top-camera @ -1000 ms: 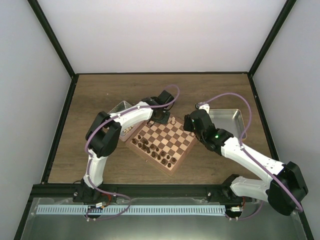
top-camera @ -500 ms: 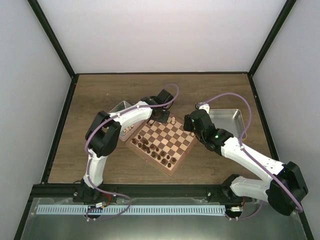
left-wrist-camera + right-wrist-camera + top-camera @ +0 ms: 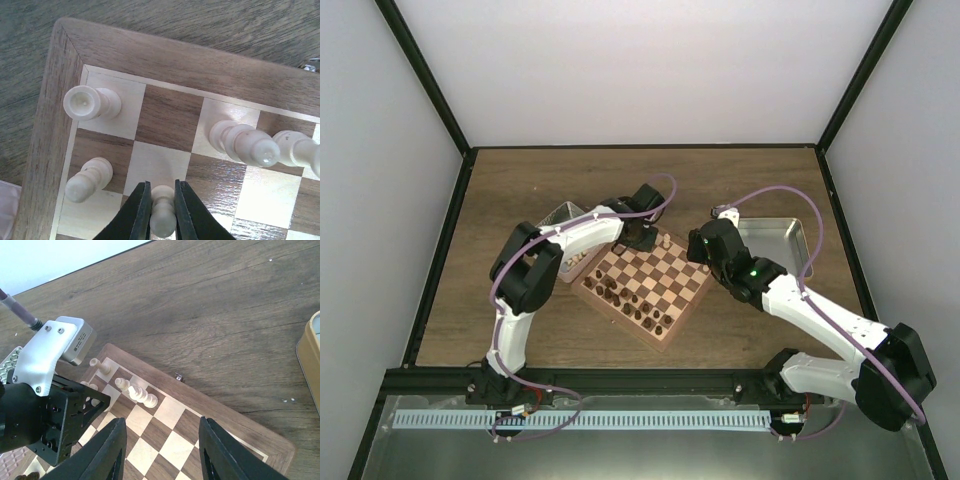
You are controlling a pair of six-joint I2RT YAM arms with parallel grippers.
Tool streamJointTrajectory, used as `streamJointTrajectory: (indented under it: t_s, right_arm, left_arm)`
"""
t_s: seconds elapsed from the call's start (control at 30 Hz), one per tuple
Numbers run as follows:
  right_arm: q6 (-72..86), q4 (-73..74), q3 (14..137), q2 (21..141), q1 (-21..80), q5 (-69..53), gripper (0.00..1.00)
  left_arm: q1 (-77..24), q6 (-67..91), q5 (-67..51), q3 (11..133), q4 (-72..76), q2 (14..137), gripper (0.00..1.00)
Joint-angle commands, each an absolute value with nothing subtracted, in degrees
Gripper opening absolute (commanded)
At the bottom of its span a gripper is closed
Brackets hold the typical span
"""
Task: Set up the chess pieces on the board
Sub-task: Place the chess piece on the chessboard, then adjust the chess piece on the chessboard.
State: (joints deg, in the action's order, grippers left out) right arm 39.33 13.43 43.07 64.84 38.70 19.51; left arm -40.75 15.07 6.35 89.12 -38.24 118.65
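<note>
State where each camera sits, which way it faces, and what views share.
Top external: above and behind the robot, looking down on table, board, whole left arm and right arm.
Left wrist: on the left arm, looking straight down at the board's corner; its jaws grip a light pawn.
Right wrist: on the right arm, looking down and forward over the board; its open jaws below, left arm's wrist at left.
Shared: both wrist views show the corner rook.

We see bright, even, diffuse light from overhead, with only faint, soft shadows. In the left wrist view the board [image 3: 165, 65] carries a mild sheen, and the nearest chess pieces [image 3: 163, 217] look slightly soft.
</note>
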Motion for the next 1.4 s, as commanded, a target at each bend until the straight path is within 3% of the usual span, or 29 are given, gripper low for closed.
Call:
streamJointTrajectory:
  t_s: [0.0,0.43,0.9,1.1,1.37]
  right_arm:
    - [39.9,13.65,43.4,63.87,38.41,20.34,0.42]
    - [39.82,13.86,43.82,63.91,38.41,20.44,0.42]
    - [39.87,14.4,45.31,64.6,38.47,19.71,0.42]
    - [39.59,14.42,45.71,64.75,38.41,17.53,0.41]
    - [35.61,11.87,48.52,71.54,38.43,3.95,0.35]
  left_arm:
    - [-40.53,14.95,6.38,88.28,-37.46,117.49,0.13]
    - [-40.36,14.33,7.49,89.63,-36.84,119.23,0.13]
    - [-40.06,14.56,2.56,88.71,-35.68,111.97,0.32]
    - [-39.29,16.16,4.31,83.78,-34.82,105.08,0.34]
    - [-33.01,21.36,7.37,69.35,-29.94,93.48,0.34]
